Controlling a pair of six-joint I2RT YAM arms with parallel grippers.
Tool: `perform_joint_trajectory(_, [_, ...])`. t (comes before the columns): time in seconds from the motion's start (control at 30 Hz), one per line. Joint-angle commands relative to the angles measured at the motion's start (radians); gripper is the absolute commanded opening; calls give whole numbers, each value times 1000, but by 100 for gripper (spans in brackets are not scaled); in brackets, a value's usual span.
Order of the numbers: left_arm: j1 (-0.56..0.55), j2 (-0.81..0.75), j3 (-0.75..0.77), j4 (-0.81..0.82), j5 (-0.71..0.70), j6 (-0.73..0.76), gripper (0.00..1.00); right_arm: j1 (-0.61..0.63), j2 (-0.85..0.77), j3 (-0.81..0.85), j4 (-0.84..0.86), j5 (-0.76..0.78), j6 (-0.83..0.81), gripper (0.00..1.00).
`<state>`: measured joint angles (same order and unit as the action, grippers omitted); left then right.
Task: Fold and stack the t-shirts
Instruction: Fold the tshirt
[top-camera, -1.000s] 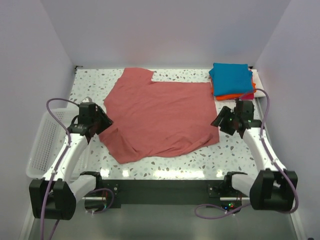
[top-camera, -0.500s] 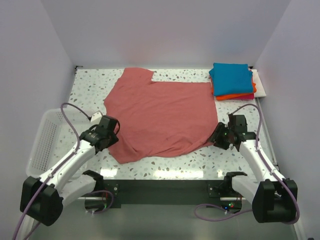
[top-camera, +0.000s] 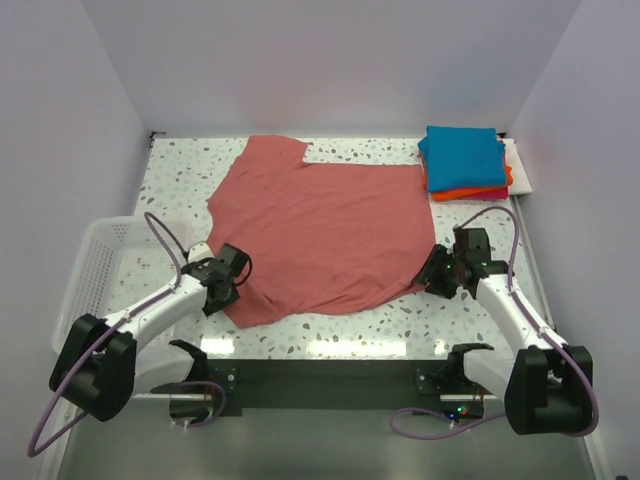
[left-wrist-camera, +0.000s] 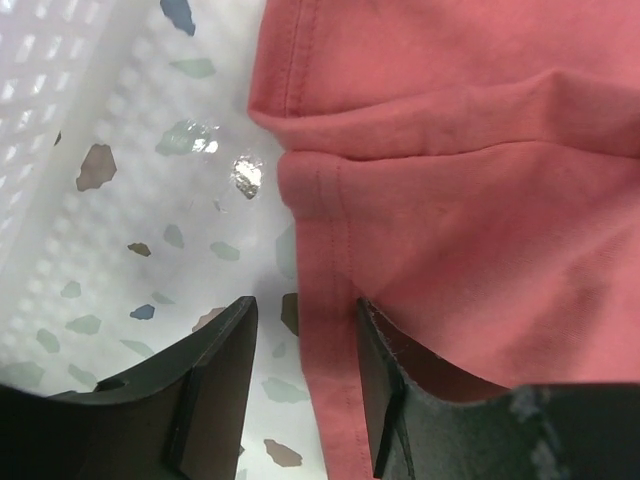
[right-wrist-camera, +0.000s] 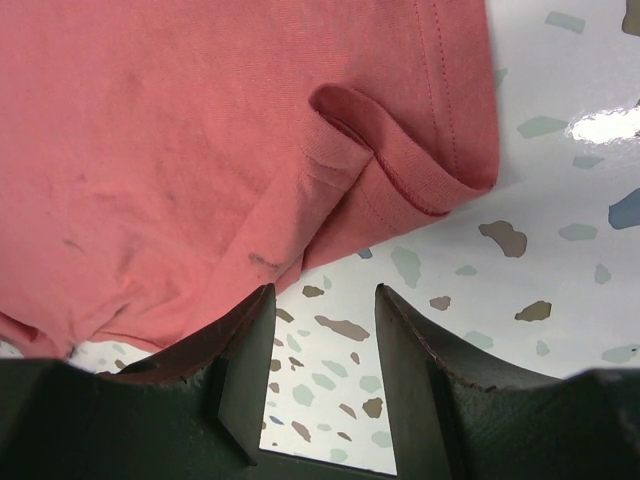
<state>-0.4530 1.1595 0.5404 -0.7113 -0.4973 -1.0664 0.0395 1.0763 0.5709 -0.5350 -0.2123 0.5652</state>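
Dusty-red t-shirt (top-camera: 325, 235) lay spread over the middle of the table (top-camera: 180, 170), mostly flat, with its near-left part rumpled and a small fold turned up at its near-right corner. The table was white, glossy terrazzo with grey, brown and bluish flecks, and bright spots of light glared on it along the near edge. Plain pale walls (top-camera: 330, 60) closed it in on the left, right and far sides. A black rail (top-camera: 320, 375) ran along the near edge between the arm bases.

At the far right corner sat a folded stack: the teal-blue shirt (top-camera: 462, 155) on top, the orange shirt (top-camera: 452, 193) under it, and a thin edge of the magenta shirt (top-camera: 496, 191) showing on the right. A white mesh basket (top-camera: 90, 270) stood at the near left, on the table.

The left gripper (top-camera: 235, 287) was down at the red shirt's near-left edge. In its wrist view the fingers (left-wrist-camera: 215, 380) stood apart, with the hem (left-wrist-camera: 320, 300) running between them and unpinched. The right gripper (top-camera: 437, 272) was at the near-right corner. Its fingers (right-wrist-camera: 245, 370) were spread over bare terrazzo just near of the folded corner (right-wrist-camera: 400, 170), holding nothing.
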Motion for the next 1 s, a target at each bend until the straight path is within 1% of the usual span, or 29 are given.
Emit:
perform_joint_trajectory(0.0, [-6,9,-37,58,-12,-33,48,5,8,26,30,-15,-8,48])
perform_joint_trajectory(0.07, [-6,9,-65,102,8,-26,47,7,11,26,32,-16,-8,48])
perform_joint_trajectory(0.17, [-6,6,-97,164,35,-7,35,5,7,29,29,-15,-8,48])
perform_joint_trajectory(0.2, [-6,3,-99,171,43,-3,22,7,5,29,24,-13,-8,48])
perform_joint_trajectory(0.27, [-6,-24,-96,184,63,14,10,7,-10,32,15,-6,-8,48])
perform_joint_trajectory(0.3, [-6,-40,-91,179,66,17,0,5,-19,33,7,-1,-7,48])
perform_joint_trajectory(0.57, [-6,-243,50,16,95,55,0,7,-44,23,-8,13,1,49])
perform_joint_trajectory(0.73, [-6,-303,99,-33,131,72,0,8,-39,1,23,25,19,48])
perform_joint_trajectory(0.97, [-6,-334,101,-56,160,80,0,20,13,-5,96,42,65,37])
